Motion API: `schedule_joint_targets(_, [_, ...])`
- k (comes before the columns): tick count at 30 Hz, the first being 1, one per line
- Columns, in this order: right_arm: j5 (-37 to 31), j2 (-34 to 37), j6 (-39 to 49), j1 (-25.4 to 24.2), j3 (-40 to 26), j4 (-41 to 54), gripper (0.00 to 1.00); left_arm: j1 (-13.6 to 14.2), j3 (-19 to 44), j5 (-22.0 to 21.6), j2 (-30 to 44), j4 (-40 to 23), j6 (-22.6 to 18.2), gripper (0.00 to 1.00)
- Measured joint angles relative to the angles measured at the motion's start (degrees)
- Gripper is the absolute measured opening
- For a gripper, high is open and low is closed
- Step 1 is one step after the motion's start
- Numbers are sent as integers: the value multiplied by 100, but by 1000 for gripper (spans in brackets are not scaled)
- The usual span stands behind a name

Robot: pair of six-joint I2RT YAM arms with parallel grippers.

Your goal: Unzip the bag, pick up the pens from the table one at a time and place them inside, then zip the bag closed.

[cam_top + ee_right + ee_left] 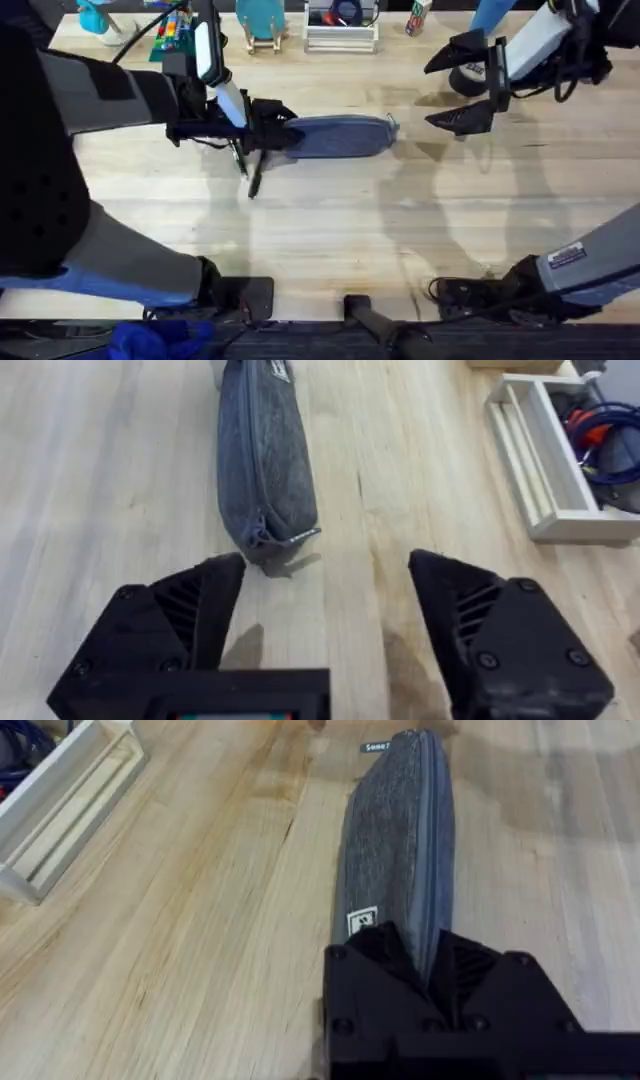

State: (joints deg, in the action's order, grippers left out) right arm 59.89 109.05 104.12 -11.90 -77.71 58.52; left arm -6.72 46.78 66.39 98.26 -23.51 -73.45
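While one bag point(335, 136) lies zipped, two pens show.

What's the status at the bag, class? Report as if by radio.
Left gripper shut on bag end. Right gripper open, off the far end. Bag zipped. Two pens on table, nothing blocking.

- We see bare table point(330, 225) in front of the bag point(340, 137), open for passing
- The left gripper point(268, 128) sits at the bag's left end, blocking that side, with two pens point(255, 180) just beside it
- A white tray point(341, 38) and a wooden stand point(262, 30) line the far edge
- The right gripper point(470, 85), spread wide, hangs near the bag's right end
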Motion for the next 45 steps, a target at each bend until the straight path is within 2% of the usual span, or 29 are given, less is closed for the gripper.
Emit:
schedule_joint_targets(15, [41, 511, 844, 75, -4, 603, 995, 0, 0, 0, 0, 0, 0, 42])
schedule_joint_targets(30, [30, 604, 974, 504, -4, 583, 995, 0, 0, 0, 0, 0, -2, 65])
schedule_joint_targets(45, [-749, 607, 989, 988, -7, 431, 996, 0, 0, 0, 0, 0, -2, 67])
